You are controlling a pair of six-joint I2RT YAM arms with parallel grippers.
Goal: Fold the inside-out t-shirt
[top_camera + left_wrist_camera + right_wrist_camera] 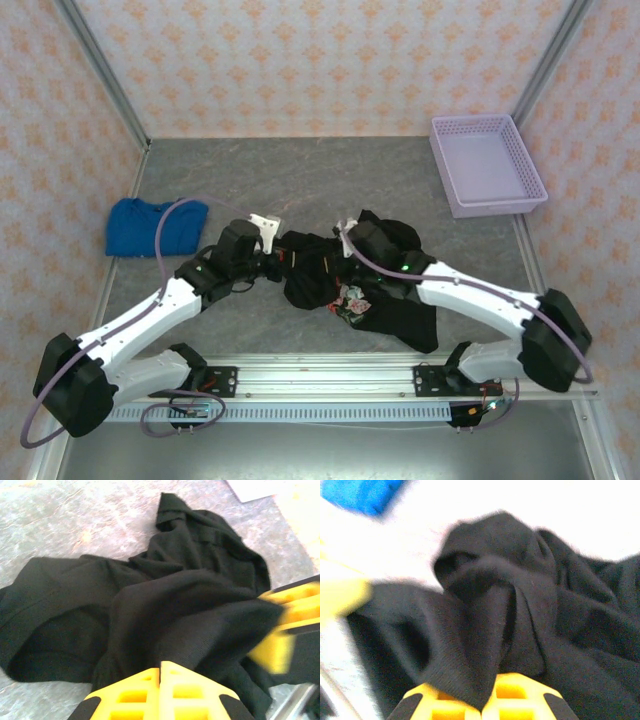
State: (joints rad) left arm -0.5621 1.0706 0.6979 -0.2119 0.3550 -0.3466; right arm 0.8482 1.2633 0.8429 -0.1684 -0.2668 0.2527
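The inside-out t-shirt (315,280) lies as a crumpled black heap at the centre of the grey table (300,180), with a printed patch exposed. The left gripper (160,672) and the right gripper (487,700) each clamp a cloth fold. A blue garment (150,228) lies to the left and a lavender basket (487,165) sits at the far right. Patterned walls (320,60) enclose the table.

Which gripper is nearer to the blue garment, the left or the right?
Left. The left gripper, shut on the shirt, sits to the right of the blue garment; the right gripper, also shut on the shirt, is farther right.
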